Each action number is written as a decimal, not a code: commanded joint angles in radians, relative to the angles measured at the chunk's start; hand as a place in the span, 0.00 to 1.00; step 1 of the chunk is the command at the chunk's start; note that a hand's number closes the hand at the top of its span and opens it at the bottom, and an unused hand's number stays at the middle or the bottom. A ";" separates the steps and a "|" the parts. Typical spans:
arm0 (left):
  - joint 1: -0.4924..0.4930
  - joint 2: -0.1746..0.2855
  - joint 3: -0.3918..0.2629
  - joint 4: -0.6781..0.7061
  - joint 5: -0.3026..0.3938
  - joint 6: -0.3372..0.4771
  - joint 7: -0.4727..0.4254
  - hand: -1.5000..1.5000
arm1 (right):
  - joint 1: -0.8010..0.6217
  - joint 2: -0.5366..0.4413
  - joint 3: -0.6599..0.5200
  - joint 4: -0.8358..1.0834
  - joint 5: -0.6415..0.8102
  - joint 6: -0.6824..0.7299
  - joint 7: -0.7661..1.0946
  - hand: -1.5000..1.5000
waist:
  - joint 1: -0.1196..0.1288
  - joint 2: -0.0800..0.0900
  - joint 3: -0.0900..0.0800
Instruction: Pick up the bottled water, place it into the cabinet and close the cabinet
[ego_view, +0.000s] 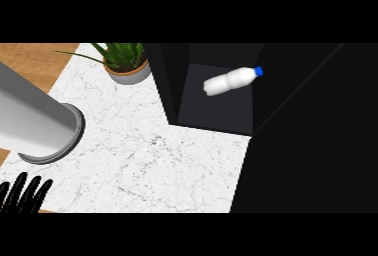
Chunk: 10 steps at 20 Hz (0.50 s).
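Bottle (230, 81) first: in the head view it lies on its side inside the open cabinet (221, 112), on the dark floor of the compartment. Its blue cap (258, 71) points toward the right, close to where the door (317, 140) hinges or meets the frame; which of the two I cannot tell. No hand touches it. The door appears to be the broad black panel filling the right of the view, swung out over the counter (148, 150). The left hand (22, 194) shows at the lower left corner, near the counter's edge, with its fingers curved, spread and pointing up. It holds nothing and looks to be resting. Above it a grey cylindrical object stands at the left side of the view. The right hand does not show anywhere, so nothing can be said of it. A potted plant (125, 60) stands on the counter just beside the cabinet's left wall, clear of the door's path. As I judge it, picking up and placing are done and only closing is left. The next move calls for a hand to reach the outer face of the door and push it round toward the cabinet. The bottle seems to lie wholly inside, though its cap end is the part to watch as the door swings in.
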<state>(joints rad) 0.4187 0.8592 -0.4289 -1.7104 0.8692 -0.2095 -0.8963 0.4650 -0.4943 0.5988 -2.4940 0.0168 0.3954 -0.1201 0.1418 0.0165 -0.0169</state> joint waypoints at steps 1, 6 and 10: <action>0.024 0.028 0.006 0.007 0.000 -0.039 -0.008 0.00 | -0.097 0.002 0.121 0.002 0.037 0.032 0.172 1.00 | 0.026 0.006 -0.003; 0.008 0.052 0.039 0.013 0.010 -0.054 -0.005 0.00 | -0.156 0.055 0.128 0.055 -0.003 0.000 0.219 1.00 | 0.028 0.014 -0.005; -0.015 0.075 0.072 -0.008 0.033 -0.058 0.007 0.00 | -0.201 0.108 0.117 0.093 -0.031 -0.022 0.245 1.00 | 0.028 0.019 -0.002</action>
<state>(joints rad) 0.4187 0.9153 -0.3820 -1.7131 0.8871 -0.2478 -0.8863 0.3177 -0.4652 0.6223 -2.4751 -0.0160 0.4236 -0.0020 0.1706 0.0298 -0.0205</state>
